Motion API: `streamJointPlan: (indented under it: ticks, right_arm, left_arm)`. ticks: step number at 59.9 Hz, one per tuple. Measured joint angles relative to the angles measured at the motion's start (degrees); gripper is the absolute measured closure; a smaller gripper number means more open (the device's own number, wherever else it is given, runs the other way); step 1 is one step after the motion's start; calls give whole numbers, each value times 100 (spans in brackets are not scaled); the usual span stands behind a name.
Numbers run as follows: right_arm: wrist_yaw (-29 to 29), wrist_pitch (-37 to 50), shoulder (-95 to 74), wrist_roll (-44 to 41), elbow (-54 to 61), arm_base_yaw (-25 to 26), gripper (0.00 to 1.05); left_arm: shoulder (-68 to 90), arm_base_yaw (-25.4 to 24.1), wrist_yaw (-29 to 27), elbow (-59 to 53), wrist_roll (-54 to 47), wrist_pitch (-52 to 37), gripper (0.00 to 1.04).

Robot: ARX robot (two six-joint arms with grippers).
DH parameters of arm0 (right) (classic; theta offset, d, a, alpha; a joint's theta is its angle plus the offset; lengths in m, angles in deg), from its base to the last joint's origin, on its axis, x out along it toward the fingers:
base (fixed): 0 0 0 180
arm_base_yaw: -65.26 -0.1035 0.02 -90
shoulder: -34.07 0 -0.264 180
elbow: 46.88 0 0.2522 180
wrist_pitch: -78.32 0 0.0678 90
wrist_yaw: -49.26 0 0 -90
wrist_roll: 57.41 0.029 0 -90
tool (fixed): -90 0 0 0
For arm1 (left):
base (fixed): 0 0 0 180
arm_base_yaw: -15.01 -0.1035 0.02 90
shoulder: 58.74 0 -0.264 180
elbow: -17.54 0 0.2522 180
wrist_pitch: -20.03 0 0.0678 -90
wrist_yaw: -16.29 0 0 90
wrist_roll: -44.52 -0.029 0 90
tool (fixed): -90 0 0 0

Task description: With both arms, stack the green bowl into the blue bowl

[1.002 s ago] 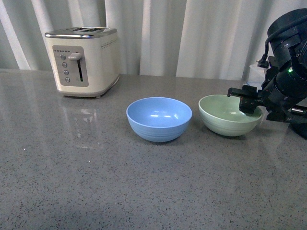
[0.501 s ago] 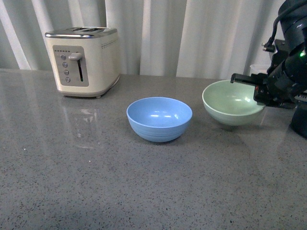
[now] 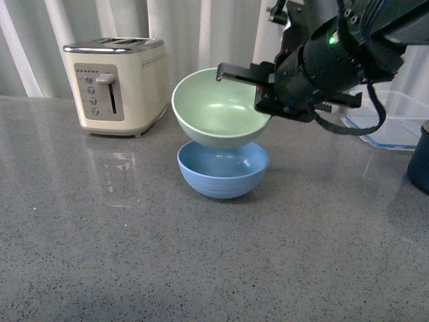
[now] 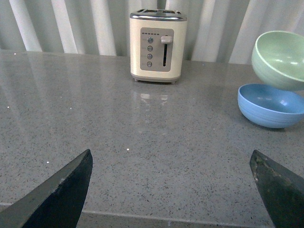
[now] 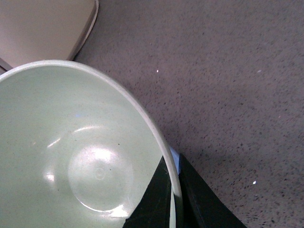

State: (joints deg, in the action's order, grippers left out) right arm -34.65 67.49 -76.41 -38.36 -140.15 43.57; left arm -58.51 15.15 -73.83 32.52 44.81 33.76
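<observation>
Grey speckled stone counter (image 3: 134, 255) before pale pleated curtains (image 3: 214, 40), with a cream two-slot toaster (image 3: 117, 84) at the back left. Pinches, with the right claw (image 3: 258, 100), the right-hand rim of the pale mint-green round matte bowl (image 3: 218, 107): one thin finger inside the wall, the other outside, as the right wrist view shows. Hangs that bowl in the air straight above the light sky-blue round matte bowl (image 3: 222, 171), which sits on the counter. Tips the green bowl's mouth toward the camera and lets it overhang a little to the left of the blue one; cannot tell whether its base touches the blue rim behind. Calls, by judgement, for levelling and a short descent, since little sideways travel looks left. Keeps the left claw (image 4: 169, 156) spread wide and empty, low over the near counter, well apart from both bowls, so the right arm is by far the nearer. Differs from half a second ago, when the green bowl hung lower and well to the right of the blue one; now sits leftward and higher.
</observation>
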Motion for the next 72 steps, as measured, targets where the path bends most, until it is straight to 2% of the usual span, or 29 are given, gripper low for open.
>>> streamJointPlan:
  ticks: [23, 35, 36, 42, 47, 50, 53, 56, 63, 72]
  right_arm:
    - [249, 11, -444, -83, 15, -118, 102]
    - [-13, 136, -170, -44, 236, -92, 71]
    - [-85, 190, -44, -7, 323, -68, 66]
    - [-319, 514, 439, 181, 656, 20, 52]
    - [-544, 1558, 1182, 273, 1320, 216, 38]
    - [-769, 2909, 1823, 302, 2033, 393, 25]
    - [435, 3307, 2400, -365, 2535, 461, 36]
    - [855, 3504, 2664, -949, 2973, 553, 44]
    - [743, 3851, 3034, -1589, 4070, 807, 66]
    - [446, 4183, 3639, -1808, 5064, 1051, 92]
  left_arm:
    - [0, 0, 0, 0, 0, 0, 7]
    - [0, 0, 0, 0, 0, 0, 7]
    - [0, 0, 0, 0, 0, 0, 7]
    - [0, 0, 0, 0, 0, 0, 7]
    - [0, 0, 0, 0, 0, 0, 7]
    - [0, 0, -9, 0, 0, 0, 7]
    - [-2, 0, 4, 0, 0, 0, 7]
    - [-4, 0, 13, 0, 0, 0, 7]
    - [-4, 0, 11, 0, 0, 0, 7]
    - [-4, 0, 11, 0, 0, 0, 7]
